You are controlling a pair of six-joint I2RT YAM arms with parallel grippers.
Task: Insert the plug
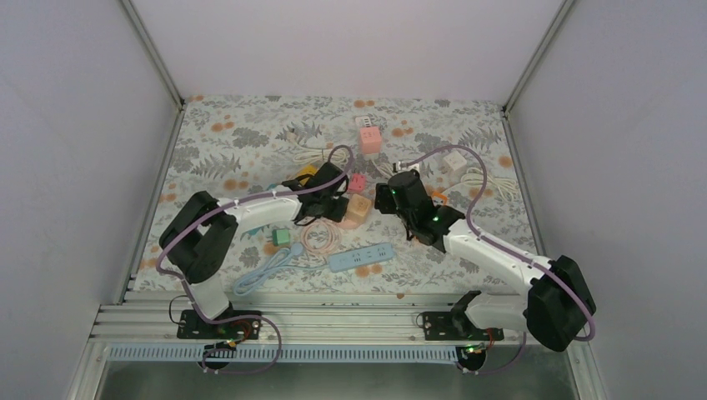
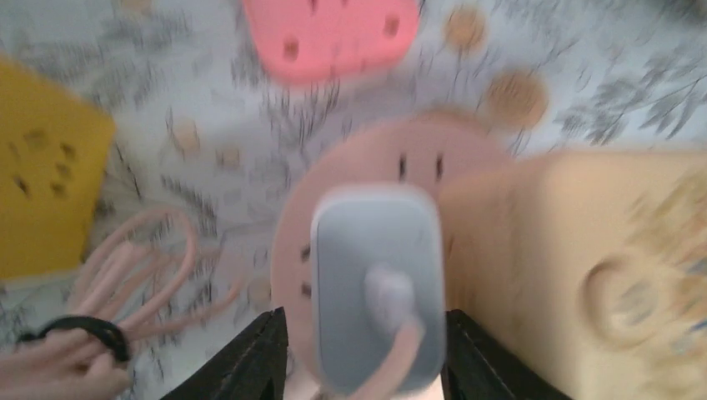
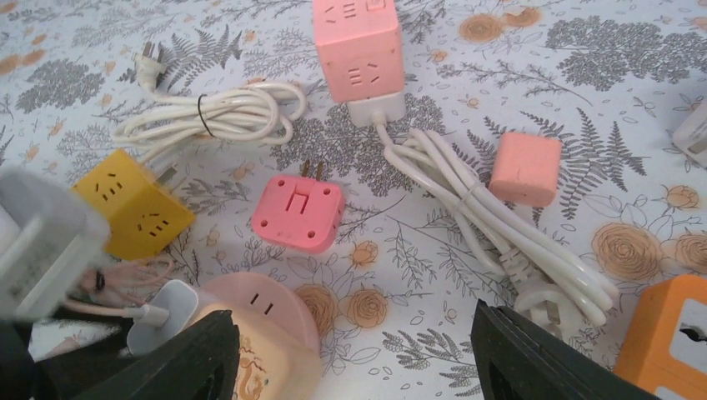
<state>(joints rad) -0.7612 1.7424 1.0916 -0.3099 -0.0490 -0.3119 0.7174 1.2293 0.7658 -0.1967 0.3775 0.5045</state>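
Two hands gape: left hand loosely flanks the plug, right hand hovers.

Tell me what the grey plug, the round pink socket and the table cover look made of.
Plug: pale grey moulded plastic, smooth, likely matte; the blur hides any sheen.
Round socket: pale pink plastic, with a smooth satin face and cut slots.
Table cover: thin floral-printed sheet lying flat; fabric or vinyl, I cannot tell which.

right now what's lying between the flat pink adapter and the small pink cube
A tied bundle of white cord crosses between the flat pink adapter and small pink cube, seen in the right wrist view.
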